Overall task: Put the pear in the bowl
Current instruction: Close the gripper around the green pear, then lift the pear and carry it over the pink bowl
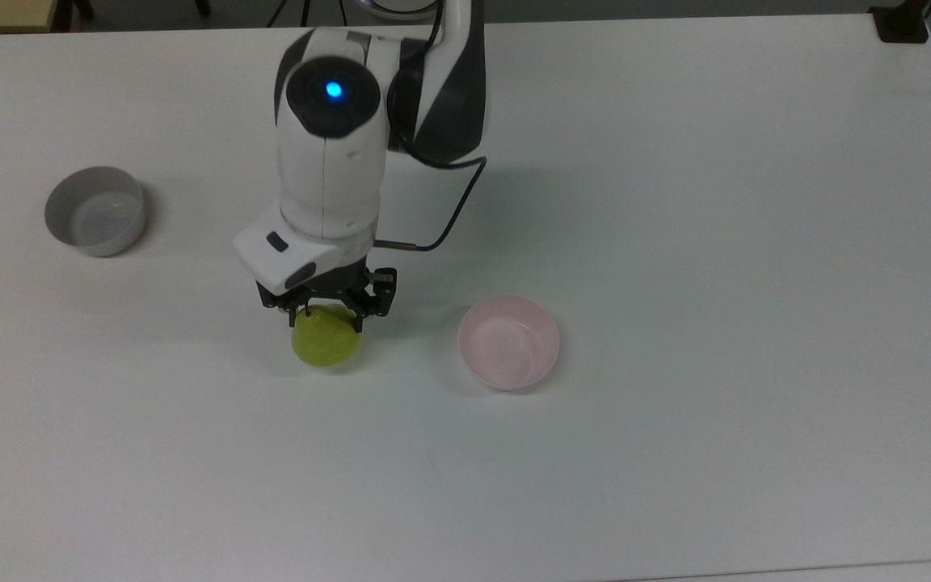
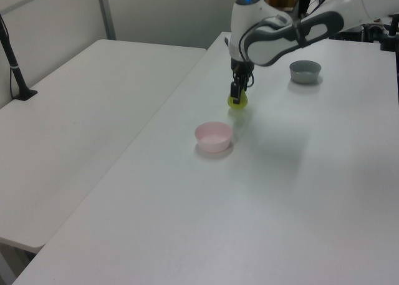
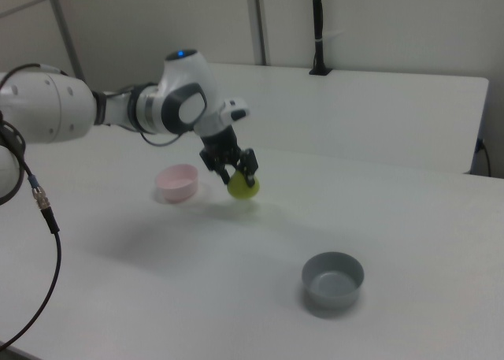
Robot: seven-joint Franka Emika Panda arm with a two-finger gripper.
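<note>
Gripper point(image 1: 326, 311) clamped on pear point(image 1: 326, 339), fingers pinching upper part of fruit. Pear hangs clear of white table point(image 1: 676, 202), shadow visible beneath in right view. Pink bowl point(image 1: 508, 341) stands near pear, on top view's right, not touching. Grey bowl point(image 1: 95, 210) well apart, toward top view's left. Arm reaches down from top view's upper edge.

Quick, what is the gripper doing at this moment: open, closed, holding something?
Gripper: closed on the pear, which hangs lifted off the table in the right view.
</note>
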